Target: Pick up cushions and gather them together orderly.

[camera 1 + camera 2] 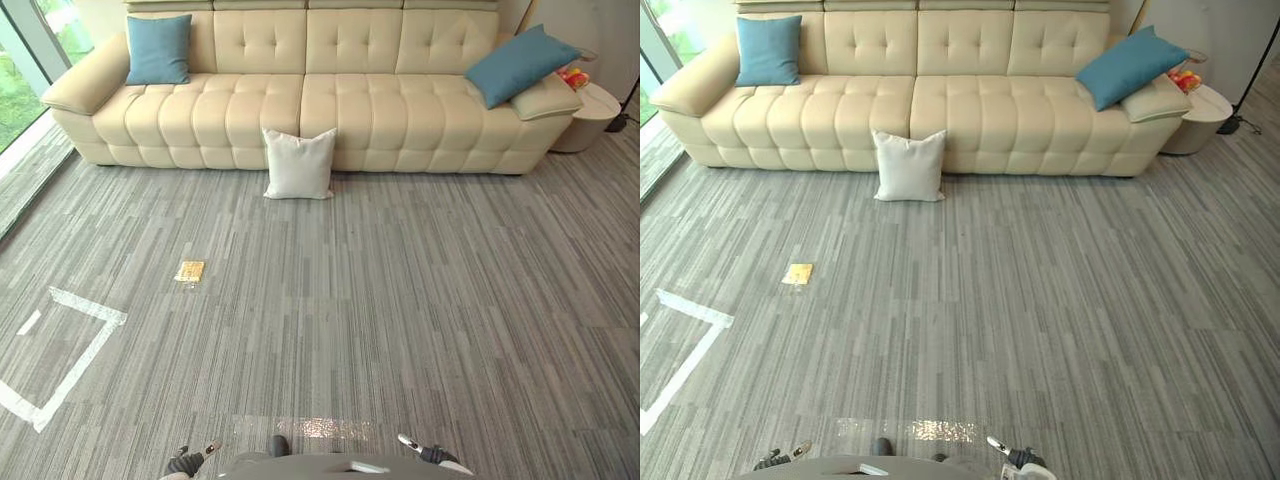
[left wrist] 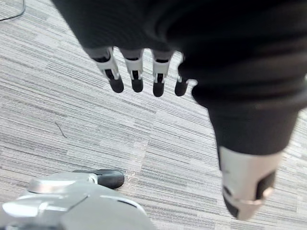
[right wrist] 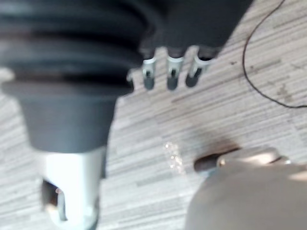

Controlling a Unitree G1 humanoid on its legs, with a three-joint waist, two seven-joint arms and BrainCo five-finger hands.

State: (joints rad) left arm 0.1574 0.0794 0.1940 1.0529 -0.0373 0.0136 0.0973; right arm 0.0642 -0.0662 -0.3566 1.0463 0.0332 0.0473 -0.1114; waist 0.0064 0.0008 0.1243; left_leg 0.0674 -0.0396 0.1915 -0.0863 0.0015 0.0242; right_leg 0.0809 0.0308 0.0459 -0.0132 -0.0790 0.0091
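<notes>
A white cushion (image 1: 299,164) stands on the carpet, leaning against the front of the cream sofa (image 1: 300,110). One blue cushion (image 1: 158,49) sits upright at the sofa's left end. A second blue cushion (image 1: 520,64) lies tilted on the right armrest. My left hand (image 2: 136,72) hangs low over the carpet, fingers straight and empty. My right hand (image 3: 170,69) also hangs with relaxed fingers holding nothing. Both hands' tips show at the bottom edge of the eye views, left hand (image 1: 190,460) and right hand (image 1: 430,455), far from the cushions.
A small yellow packet (image 1: 189,271) lies on the grey carpet left of centre. White tape (image 1: 70,355) marks a corner on the floor at the left. A round side table (image 1: 590,115) with fruit stands right of the sofa. A window runs along the left.
</notes>
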